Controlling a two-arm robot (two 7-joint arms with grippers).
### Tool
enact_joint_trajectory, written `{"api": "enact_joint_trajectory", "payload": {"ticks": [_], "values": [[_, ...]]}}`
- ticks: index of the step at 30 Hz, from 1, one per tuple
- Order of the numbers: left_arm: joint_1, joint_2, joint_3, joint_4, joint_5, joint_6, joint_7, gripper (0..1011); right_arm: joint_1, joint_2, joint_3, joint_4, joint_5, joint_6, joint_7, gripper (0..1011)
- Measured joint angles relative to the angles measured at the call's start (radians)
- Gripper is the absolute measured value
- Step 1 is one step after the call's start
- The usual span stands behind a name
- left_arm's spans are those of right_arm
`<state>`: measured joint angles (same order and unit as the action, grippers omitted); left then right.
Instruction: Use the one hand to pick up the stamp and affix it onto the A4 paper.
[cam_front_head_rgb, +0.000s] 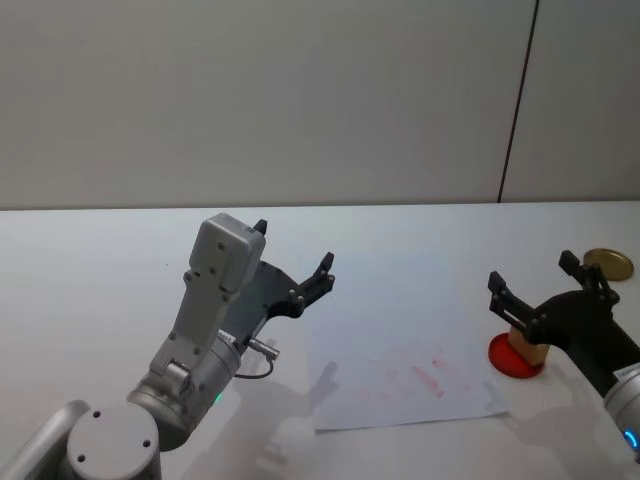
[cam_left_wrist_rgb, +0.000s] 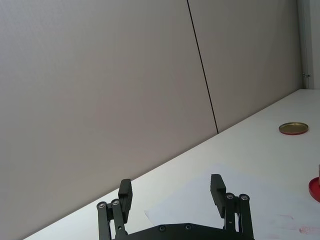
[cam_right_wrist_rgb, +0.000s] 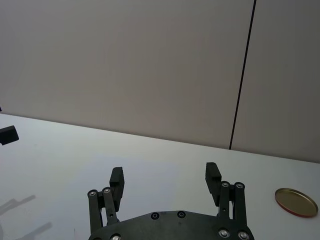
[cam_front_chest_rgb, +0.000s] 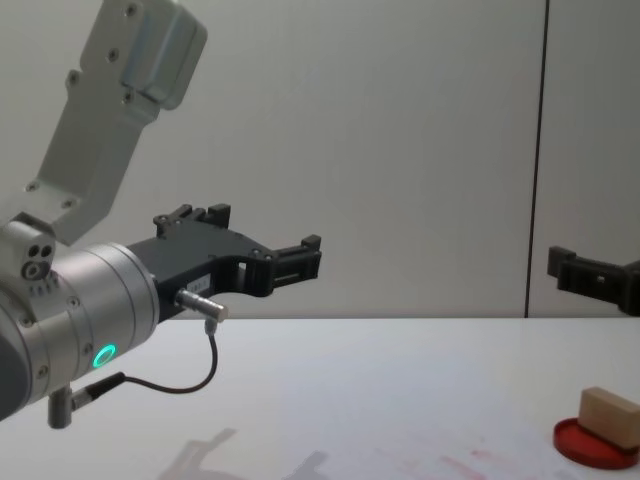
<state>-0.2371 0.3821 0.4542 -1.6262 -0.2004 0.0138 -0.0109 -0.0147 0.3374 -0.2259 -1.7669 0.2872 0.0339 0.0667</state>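
White paper (cam_front_head_rgb: 400, 370): lies flat in the centre, with red smudges.
Left gripper (cam_front_head_rgb: 293, 245): raised, left of paper, pointing forward, jaws wide apart, empty.
Right gripper (cam_front_head_rgb: 531, 270): in air over stamp, jaws apart, empty.
Disc (cam_front_head_rgb: 503, 361): red, just right of paper.
Stamp (cam_front_head_rgb: 522, 345): wooden, on disc.

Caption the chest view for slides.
Black right gripper hovers over tan wooden stamp block on red disc; left gripper raised.
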Motion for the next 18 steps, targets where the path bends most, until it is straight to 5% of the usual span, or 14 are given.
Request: {"api": "enact_joint_trajectory", "payload": {"ticks": [18], "values": [[0.0,0.0,0.0,0.0,0.0,0.0,0.0,993,0.0,0.0,0.0,0.0,0.0,0.0,0.0,1001]]}}
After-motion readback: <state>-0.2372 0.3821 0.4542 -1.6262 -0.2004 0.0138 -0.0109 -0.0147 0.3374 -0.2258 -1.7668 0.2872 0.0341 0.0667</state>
